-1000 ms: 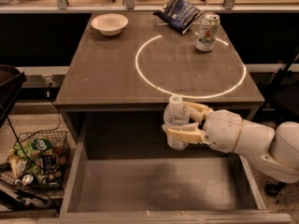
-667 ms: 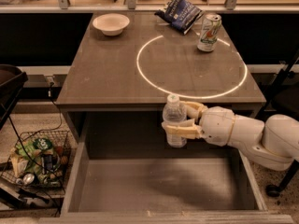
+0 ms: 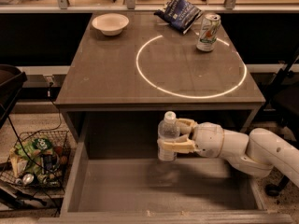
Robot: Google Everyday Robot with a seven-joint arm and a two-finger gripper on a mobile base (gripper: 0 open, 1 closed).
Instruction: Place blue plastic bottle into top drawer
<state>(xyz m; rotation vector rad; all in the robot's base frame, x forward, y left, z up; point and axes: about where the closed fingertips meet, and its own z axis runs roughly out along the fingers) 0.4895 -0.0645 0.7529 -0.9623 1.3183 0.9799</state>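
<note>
The blue plastic bottle [image 3: 167, 135], clear with a white cap, stands upright in my gripper [image 3: 174, 134], which is shut on its body from the right. The bottle hangs over the back middle of the open top drawer [image 3: 117, 190], just below the table's front edge, its base a little above the drawer's bare grey floor. My white arm [image 3: 243, 148] reaches in from the right.
On the table [image 3: 107, 73] are a white bowl [image 3: 110, 24], a dark chip bag [image 3: 180, 13] and a green-and-white soda can [image 3: 208, 32] beside a glowing ring. A wire basket of trash [image 3: 35, 160] sits on the floor at left.
My gripper and the bottle have shifted slightly left and a little down over the drawer. The hold is unchanged.
</note>
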